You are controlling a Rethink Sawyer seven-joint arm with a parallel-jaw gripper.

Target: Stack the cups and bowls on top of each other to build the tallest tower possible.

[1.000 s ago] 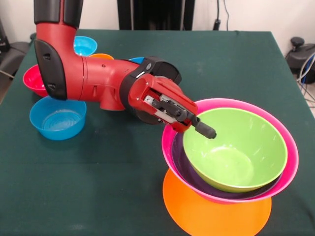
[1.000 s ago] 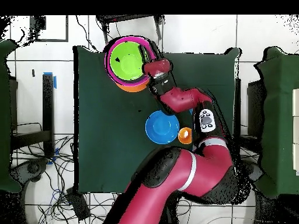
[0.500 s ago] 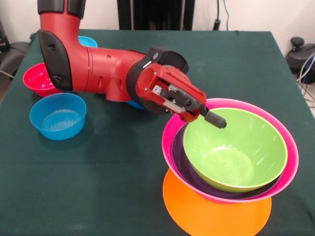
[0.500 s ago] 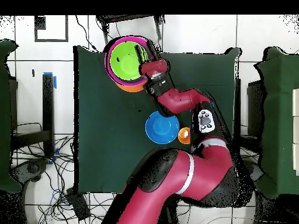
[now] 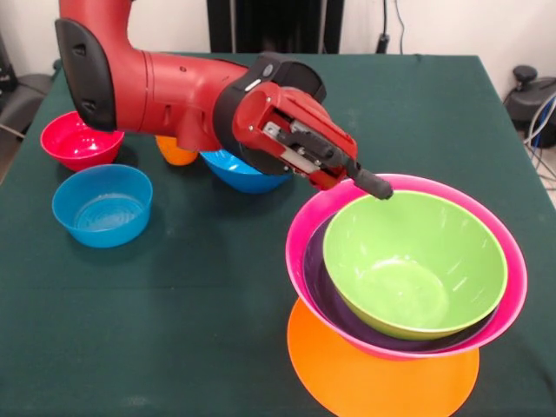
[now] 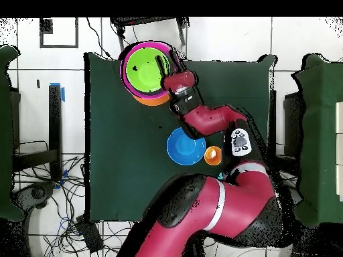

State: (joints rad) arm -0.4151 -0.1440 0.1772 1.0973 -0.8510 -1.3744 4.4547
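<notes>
tower: green bowl (image 5: 415, 261) nested top, just below the gripper (image 5: 369, 183)
gripper: empty; open
step: between placements
next: big blue bowl (image 5: 248, 170) behind gripper, likely

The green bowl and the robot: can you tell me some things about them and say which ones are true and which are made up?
1. The green bowl sits inside a purple bowl. True.
2. The gripper holds the green bowl. False: it hangs above the rim and grips nothing that shows.
3. The pink bowl rests on the orange bowl. True.
4. The red bowl is on the tower. False: it stands alone on the table.
5. The green bowl has a cup in it. False: it is empty.
</notes>
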